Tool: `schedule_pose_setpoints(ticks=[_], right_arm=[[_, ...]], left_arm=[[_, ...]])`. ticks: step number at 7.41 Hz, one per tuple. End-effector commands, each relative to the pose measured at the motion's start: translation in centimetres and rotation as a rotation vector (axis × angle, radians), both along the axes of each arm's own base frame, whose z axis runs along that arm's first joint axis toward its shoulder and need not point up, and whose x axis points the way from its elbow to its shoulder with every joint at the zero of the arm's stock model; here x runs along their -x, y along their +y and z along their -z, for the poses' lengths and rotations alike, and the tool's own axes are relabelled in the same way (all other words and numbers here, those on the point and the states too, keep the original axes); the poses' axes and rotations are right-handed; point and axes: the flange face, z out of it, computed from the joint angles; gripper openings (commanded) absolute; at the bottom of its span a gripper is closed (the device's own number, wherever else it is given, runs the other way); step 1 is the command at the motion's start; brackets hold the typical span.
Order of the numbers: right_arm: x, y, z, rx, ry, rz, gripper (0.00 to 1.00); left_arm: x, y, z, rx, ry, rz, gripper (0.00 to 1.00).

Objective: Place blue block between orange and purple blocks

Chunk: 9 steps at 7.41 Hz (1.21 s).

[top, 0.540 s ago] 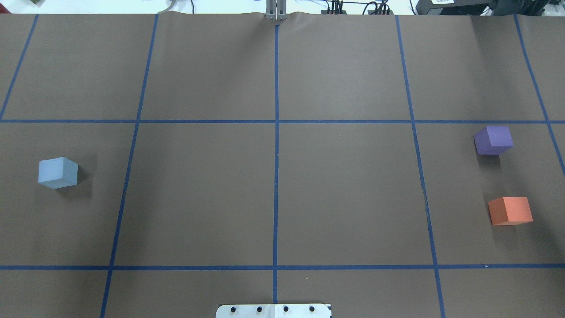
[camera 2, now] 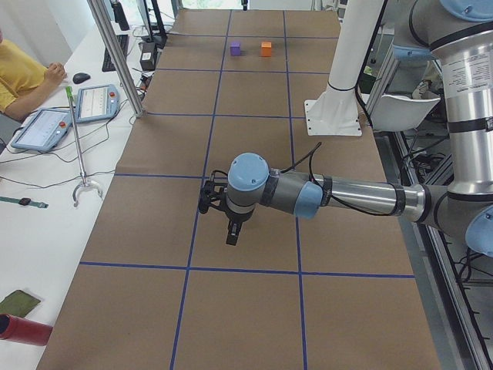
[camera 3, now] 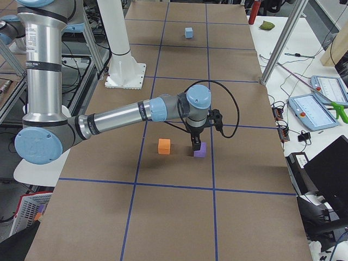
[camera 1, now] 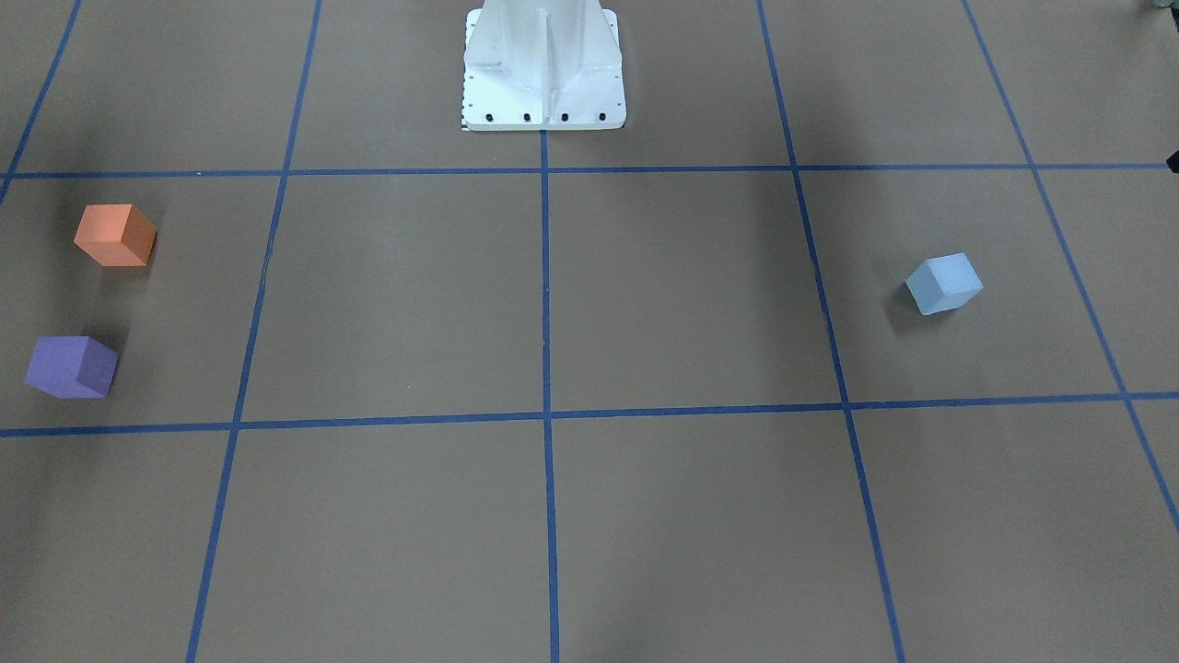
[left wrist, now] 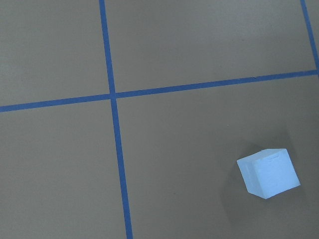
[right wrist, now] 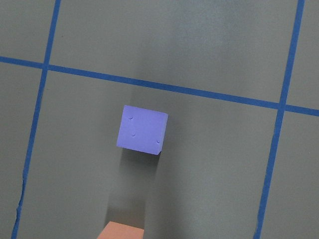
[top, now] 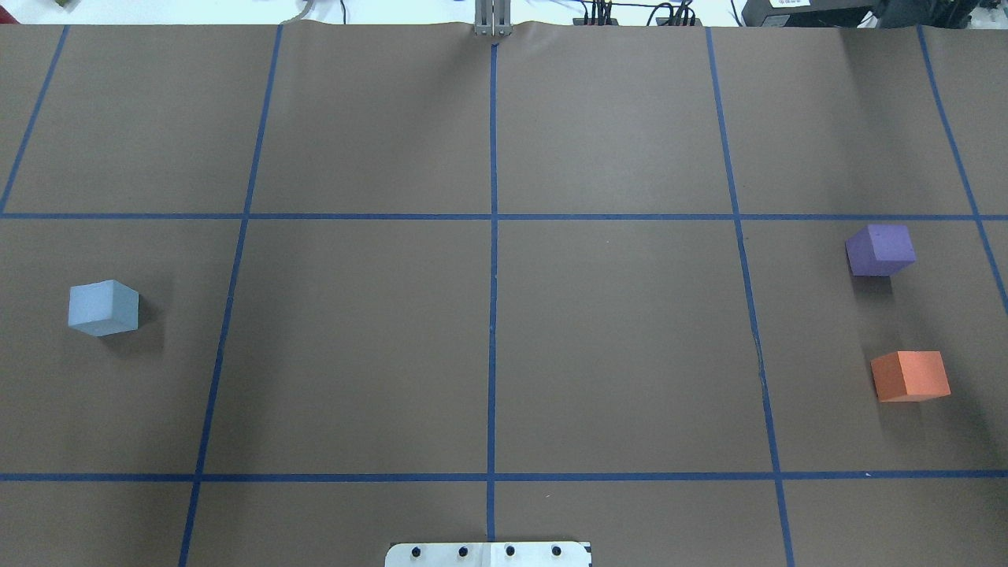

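The light blue block sits alone on the brown table's left side, and also shows in the front view and the left wrist view. The purple block and the orange block sit apart at the far right, with a gap between them. The right wrist view looks down on the purple block and on the orange block's edge. My left gripper hangs above the table. My right gripper hangs well above the purple block. I cannot tell whether either is open or shut.
Blue tape lines divide the table into squares. The robot's white base stands at the near middle edge. An operator's desk with tablets and a metal post lie along the far side.
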Motion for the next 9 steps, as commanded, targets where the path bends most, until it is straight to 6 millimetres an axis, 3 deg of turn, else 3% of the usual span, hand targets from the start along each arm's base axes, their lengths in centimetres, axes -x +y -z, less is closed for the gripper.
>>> schedule_pose_setpoints(ticks=[1, 5, 8, 9], right_arm=[[-0.3, -0.2, 0.3, -0.012, 0.013, -0.008, 1.0], [-1.7, 1.2, -0.1, 0.006, 0.011, -0.041, 1.0], [-1.7, 1.2, -0.1, 0.011, 0.011, -0.045, 1.0], [-1.7, 1.1, -1.2, 0.038, 0.015, -0.049, 1.0]], left_arm=[[-0.2, -0.5, -1.7, -0.027, 0.007, -0.004, 1.0], [-0.1, 0.4, -4.6, -0.11, 0.008, 0.001, 1.0], [-0.8, -1.2, -3.7, -0.001, 0.038, 0.083, 1.0], [-1.5, -1.5, -3.3, 0.028, 0.046, 0.095, 1.0]])
